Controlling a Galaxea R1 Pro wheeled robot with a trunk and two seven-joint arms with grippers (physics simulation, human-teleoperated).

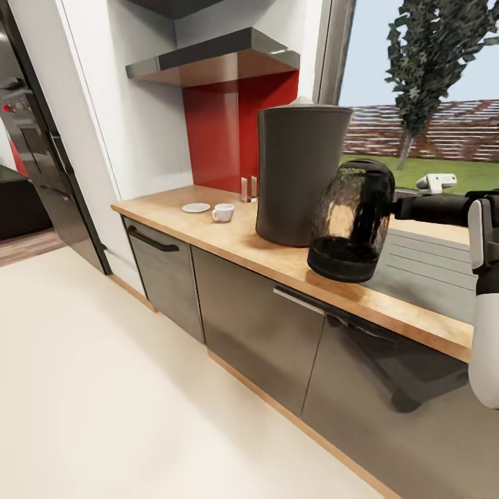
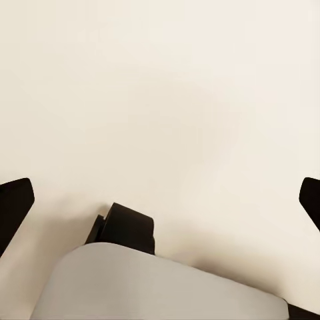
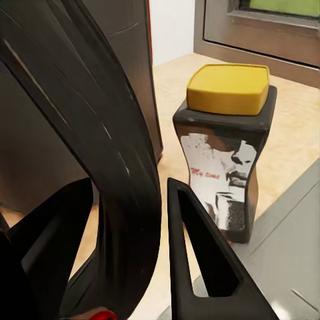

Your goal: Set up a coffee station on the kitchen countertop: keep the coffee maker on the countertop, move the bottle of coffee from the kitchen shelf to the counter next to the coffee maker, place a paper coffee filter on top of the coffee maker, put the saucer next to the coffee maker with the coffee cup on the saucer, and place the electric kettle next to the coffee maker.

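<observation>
Held at right of the head view by the right gripper (image 1: 409,206), kettle (image 1: 350,220) tilted over the counter (image 1: 208,222) beside the coffee maker (image 1: 299,173), likely for setting down; left wrist: fingertips (image 2: 15,203) wide apart, holding nothing; right wrist: fingers (image 3: 200,253) clamped around the kettle handle (image 3: 100,153), coffee jar (image 3: 225,147) upper right.

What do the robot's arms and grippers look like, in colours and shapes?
In the head view, the right arm has a smooth, rounded white shell, with a black forearm section. The right gripper has glossy black, wedge-shaped fingers with triangular cut-outs. The left gripper shows black fingertips and a light grey rounded body.
</observation>
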